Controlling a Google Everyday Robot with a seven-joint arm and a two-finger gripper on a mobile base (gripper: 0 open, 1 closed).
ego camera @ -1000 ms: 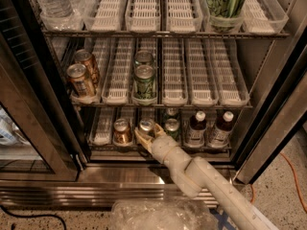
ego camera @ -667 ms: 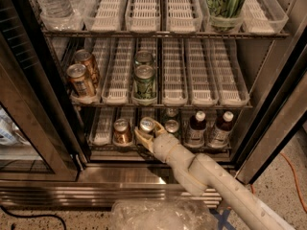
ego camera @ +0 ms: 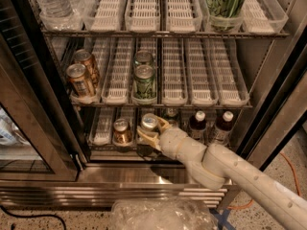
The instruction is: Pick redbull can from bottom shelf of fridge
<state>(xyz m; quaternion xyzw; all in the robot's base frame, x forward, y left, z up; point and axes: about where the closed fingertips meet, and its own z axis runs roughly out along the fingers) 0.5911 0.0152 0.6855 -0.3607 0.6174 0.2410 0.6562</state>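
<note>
The fridge [ego camera: 144, 174] stands open in front of me. The redbull can [ego camera: 149, 121], slim with a shiny silver top, is held just above the front of the bottom shelf [ego camera: 102, 134], just right of a copper-brown can [ego camera: 121, 131]. My gripper [ego camera: 152, 130] reaches in from the lower right and its tan fingers [ego camera: 162, 124] sit on both sides of the redbull can, closed around its body. The can's lower part is hidden behind the fingers.
Dark bottles [ego camera: 197, 124] stand right of the gripper on the bottom shelf. The middle rack holds copper cans [ego camera: 79, 79] and green cans [ego camera: 144, 82]. Water bottles [ego camera: 53, 1] sit top left. The glass door [ego camera: 21, 114] hangs open at left. A clear plastic bag [ego camera: 163, 213] lies below.
The gripper and arm have shifted slightly right and up around the redbull can, which now sits a little higher between the fingers.
</note>
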